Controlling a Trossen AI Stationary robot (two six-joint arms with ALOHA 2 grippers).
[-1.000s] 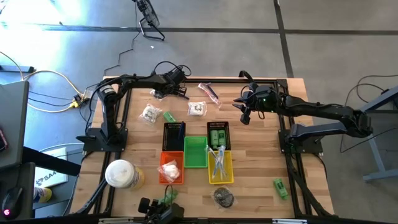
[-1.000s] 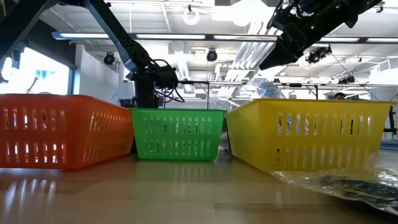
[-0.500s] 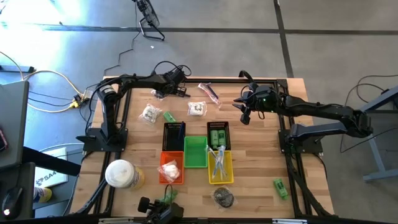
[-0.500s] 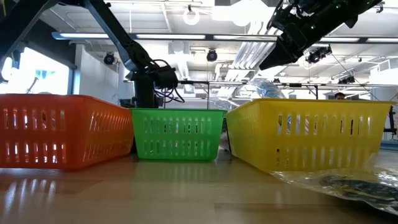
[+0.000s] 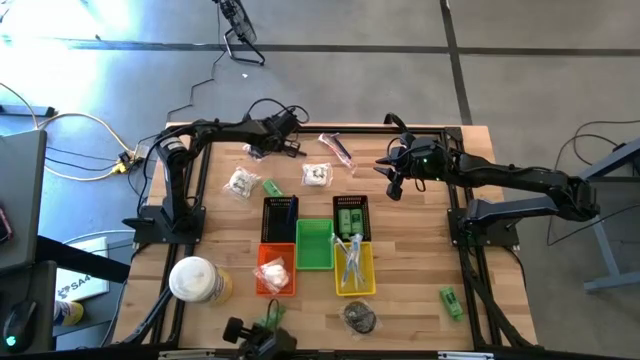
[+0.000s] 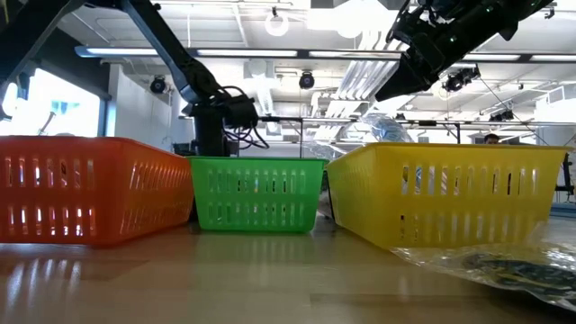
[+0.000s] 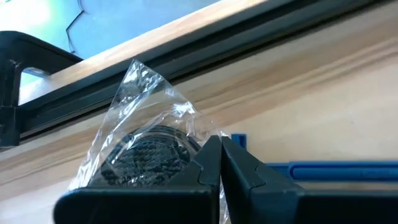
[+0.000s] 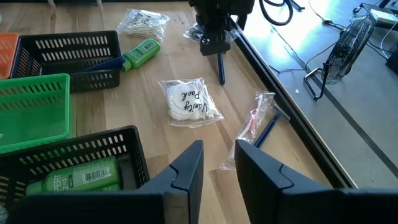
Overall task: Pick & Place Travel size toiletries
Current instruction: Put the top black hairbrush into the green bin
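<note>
My left gripper (image 5: 288, 149) points down at the table's far side, shut, between a clear-wrapped packet with a dark round piece (image 7: 146, 152) and a slim blue stick (image 7: 329, 169) lying flat on the wood. My right gripper (image 8: 219, 163) hangs open above the table's far right, nothing between its fingers. On the table between the arms lie a white wrapped pack (image 8: 186, 102), a wrapped razor-like stick (image 8: 258, 124), a green tube (image 8: 142, 51) and another clear packet (image 8: 143, 22). My left gripper comes from above, its fingers (image 7: 208, 165) closed together at the clear packet's edge (image 7: 194, 134), next to the blue stick's end (image 7: 239, 140). The fingertips hide the pinch itself. The packet lies on the table.
Two black baskets (image 5: 280, 218), (image 5: 350, 218) stand mid-table, with orange (image 5: 275, 272), green (image 5: 314, 245) and yellow (image 5: 354, 268) baskets nearer. A round white-and-yellow container (image 5: 195, 280) stands near left. A dark wrapped piece (image 5: 360, 318) and a green item (image 5: 450, 300) lie near the front.
</note>
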